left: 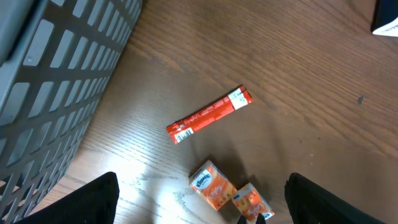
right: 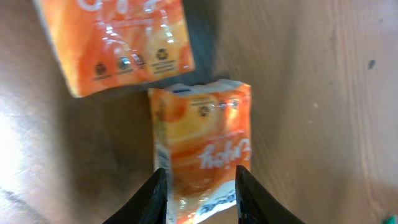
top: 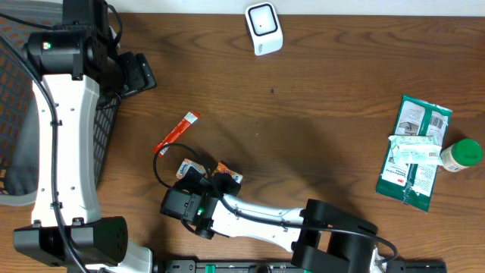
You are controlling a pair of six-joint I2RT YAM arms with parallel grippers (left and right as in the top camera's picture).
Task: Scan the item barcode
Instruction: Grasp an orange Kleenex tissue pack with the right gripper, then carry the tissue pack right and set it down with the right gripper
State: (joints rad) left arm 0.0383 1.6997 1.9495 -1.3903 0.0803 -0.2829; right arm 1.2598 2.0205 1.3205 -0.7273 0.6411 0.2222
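Checking the right pincer (right: 202,180): what's it on? — kim

Pinching an orange packet (right: 205,124), one finger on each long edge. Can't tell whether the packet is resting on the counter (right: 323,93) or just above it. — dan

Anything close by? — kim

Yes, a second orange packet (right: 115,40) just ahead and left of the fingertips. Its corner nearly meets the gripped one; can't tell if they touch. Further out the same way is a red stick sachet (top: 176,130), lying at a slant, apart from both packets. — dan

Left pincer (top: 140,73)? — kim

Spread wide. Its fingers (left: 93,199) sit at both lower corners of its wrist view, nothing held between them. It hangs above the counter, well beyond the sachet as seen from the right pincer, beside a grey mesh basket (left: 56,81). — dan

Scanner? — kim

The white scanner (top: 263,28) sits at the far edge of the counter, ahead and right of the right pincer, well apart from it. Farthest off to the right is a green pouch (top: 413,182), with a white packet lying across it and a white tube (top: 415,144) with a green cap (top: 462,154) beside it. — dan
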